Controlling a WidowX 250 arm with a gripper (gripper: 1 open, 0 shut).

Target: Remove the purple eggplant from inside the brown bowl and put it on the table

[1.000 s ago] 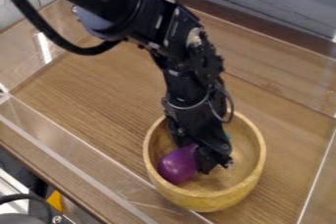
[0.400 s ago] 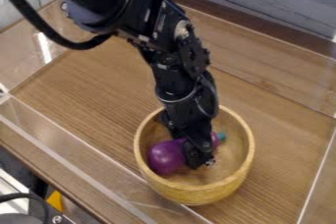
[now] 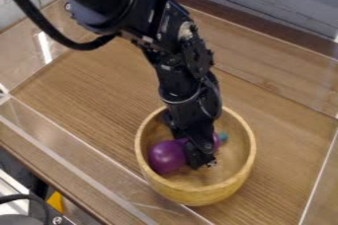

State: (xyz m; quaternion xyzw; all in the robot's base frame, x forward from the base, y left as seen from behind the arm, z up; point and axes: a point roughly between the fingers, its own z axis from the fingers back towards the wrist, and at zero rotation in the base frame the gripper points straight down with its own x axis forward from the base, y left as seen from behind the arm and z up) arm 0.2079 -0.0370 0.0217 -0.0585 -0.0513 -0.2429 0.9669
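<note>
The brown bowl stands on the table near the front, close to the clear front wall. The purple eggplant lies inside it on the left side. My gripper points straight down into the bowl, its black fingers around the eggplant's narrower middle. I see the eggplant held between them. The black arm hides the bowl's far inner wall.
Clear acrylic walls border the table at the front and left. A small teal spot shows in the bowl behind the fingers. A pale plank wall rises at the back.
The wrist has moved left. The bowl and the eggplant have shifted a little to the left, the eggplant now further toward the bowl's left wall.
</note>
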